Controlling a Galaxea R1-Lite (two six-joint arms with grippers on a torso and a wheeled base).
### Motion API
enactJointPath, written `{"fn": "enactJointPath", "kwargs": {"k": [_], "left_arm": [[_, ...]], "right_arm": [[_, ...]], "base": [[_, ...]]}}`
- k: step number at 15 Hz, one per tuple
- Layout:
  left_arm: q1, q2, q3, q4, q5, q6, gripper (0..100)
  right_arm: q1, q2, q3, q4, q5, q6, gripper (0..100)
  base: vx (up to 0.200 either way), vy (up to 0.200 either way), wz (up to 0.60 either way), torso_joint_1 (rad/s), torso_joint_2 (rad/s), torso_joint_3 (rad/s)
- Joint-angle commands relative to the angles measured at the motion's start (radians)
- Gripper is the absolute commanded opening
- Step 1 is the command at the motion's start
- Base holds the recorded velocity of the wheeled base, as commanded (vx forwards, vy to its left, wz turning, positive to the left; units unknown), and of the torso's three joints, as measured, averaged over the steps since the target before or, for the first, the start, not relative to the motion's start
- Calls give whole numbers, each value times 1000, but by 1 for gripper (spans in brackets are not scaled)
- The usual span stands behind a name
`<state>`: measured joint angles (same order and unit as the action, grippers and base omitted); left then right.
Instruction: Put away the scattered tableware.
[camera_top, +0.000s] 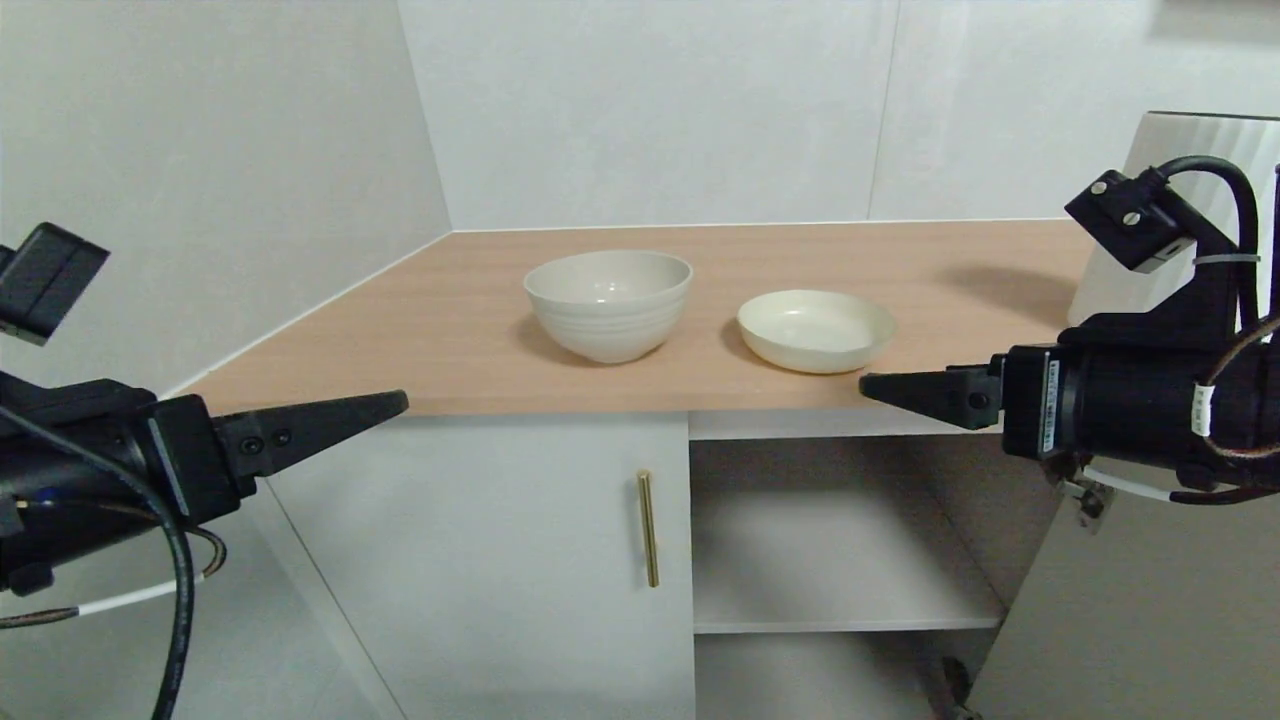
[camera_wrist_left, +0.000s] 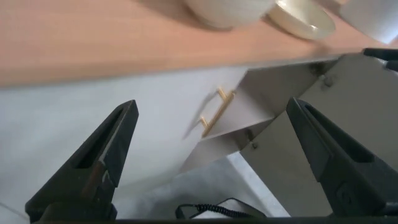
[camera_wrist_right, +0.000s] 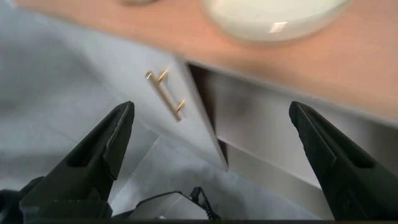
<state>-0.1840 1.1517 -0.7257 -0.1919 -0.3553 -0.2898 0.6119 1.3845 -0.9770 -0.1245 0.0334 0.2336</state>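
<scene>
1. A light brown wood-grain desk (camera_top: 440, 340) meets white walls at its back and left edges.
2. A deep, ribbed, off-white ceramic bowl (camera_top: 608, 303) stands upright near the desk's middle.
3. A shallow cream dish (camera_top: 816, 329) sits near the bowl on its right, not touching it, close to the front edge.

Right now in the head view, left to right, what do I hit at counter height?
left gripper → deep bowl → shallow dish → right gripper
</scene>
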Motion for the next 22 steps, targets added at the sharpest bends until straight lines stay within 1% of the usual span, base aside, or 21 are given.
{"fn": "enactJointPath", "kwargs": {"k": [1,10,11,12,13,14,15,16,17,18,19,20,21,22], "left_arm": [[0,10,0,-1,-1,0,100],[0,60,2,-1,-2,0,100],[-2,74,-12,0,-1,-15,100],[-11,89,-38,3,1,-54,100],[-22,111,-89,31,6,-86,100],[-23,138,-164,98,9,-126,100],[-22,181,-259,170,10,-160,100],[-22,229,-359,249,12,-186,100],[-23,258,-416,298,15,-200,100],[-32,293,-478,359,30,-209,100],[-77,362,-532,424,93,-210,100],[-106,410,-547,425,151,-212,100],[-164,485,-567,424,282,-244,100],[-201,540,-593,422,378,-290,100]], "right_arm": [[0,16,-2,0,0,0,100],[-9,68,0,-41,0,1,100],[-21,84,1,-69,-1,1,100],[-40,99,1,-90,-1,1,100],[-61,122,0,-110,0,0,100],[-73,154,-9,-127,-3,0,100],[-80,180,-17,-129,-6,0,100],[-83,205,-46,-118,-20,1,100],[-86,217,-63,-99,-35,1,100],[-90,231,-95,-57,-66,4,100],[-90,257,-150,29,-113,13,100],[-90,274,-170,48,-130,26,100],[-92,303,-187,49,-165,50,100],[-92,318,-198,51,-187,55,100]], "base": [[0,0,0,168,-540,-290],[0,0,0,185,-478,-280],[0,0,0,173,-408,-227],[0,0,0,95,-232,-129],[0,0,0,56,-134,-71],[0,0,0,36,-61,-41],[0,0,0,0,0,0],[0,0,0,0,0,0],[0,0,0,0,0,0],[0,0,0,0,0,0],[0,0,0,0,0,0],[0,0,0,0,0,0],[0,0,0,0,0,0],[0,0,0,0,0,0]]}}
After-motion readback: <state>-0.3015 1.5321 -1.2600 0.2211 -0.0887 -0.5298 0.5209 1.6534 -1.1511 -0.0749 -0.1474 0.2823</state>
